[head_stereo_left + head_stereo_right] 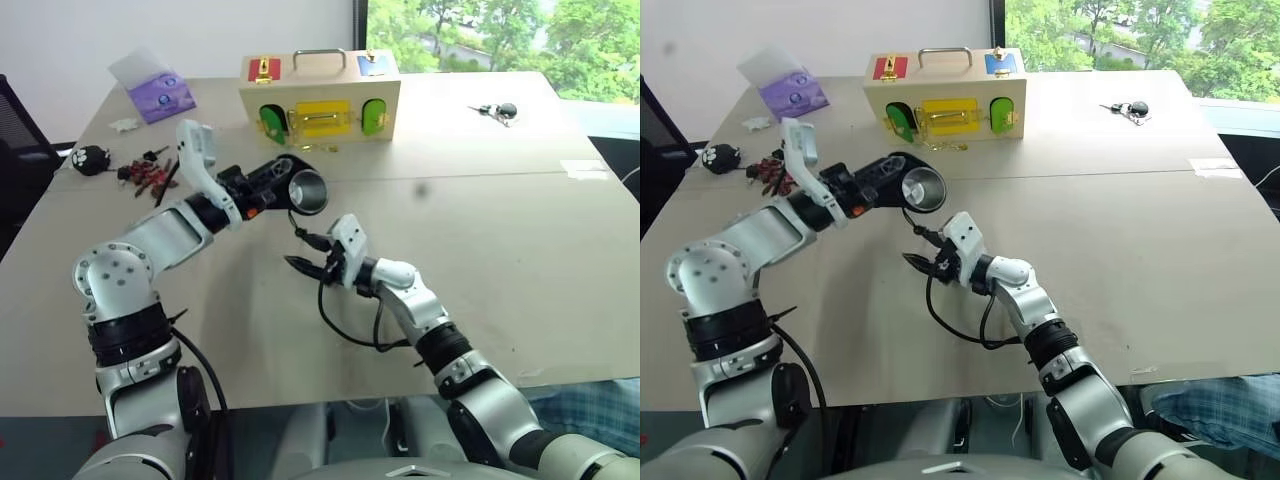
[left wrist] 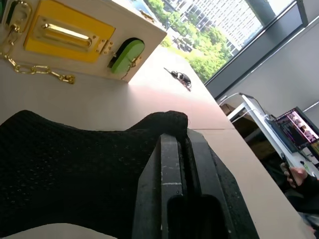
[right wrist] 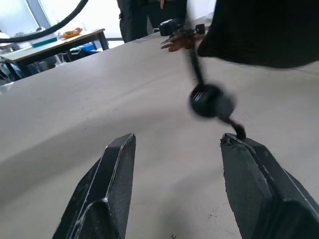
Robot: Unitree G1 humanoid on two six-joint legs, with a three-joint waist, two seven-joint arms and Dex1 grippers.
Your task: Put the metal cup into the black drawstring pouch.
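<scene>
My left gripper [image 1: 262,186] is raised above the table and shut on the black drawstring pouch [image 1: 283,166]. In the left wrist view its closed fingers [image 2: 174,169] pinch the pouch's black mesh fabric [image 2: 70,164]. The metal cup [image 1: 308,192] sits inside the pouch, its shiny round mouth facing right. A thin black cord [image 1: 297,228] hangs down from the pouch. Just below it my right gripper [image 1: 305,252] is open. In the right wrist view the cord's knot [image 3: 209,102] dangles just past the open right gripper [image 3: 178,142], close to one fingertip.
A wooden box [image 1: 320,95] with yellow and green latches stands at the back. A purple packet [image 1: 160,97], a black round toy [image 1: 90,158] and small red and black bits [image 1: 150,175] lie at the back left. Keys [image 1: 497,110] lie at the back right.
</scene>
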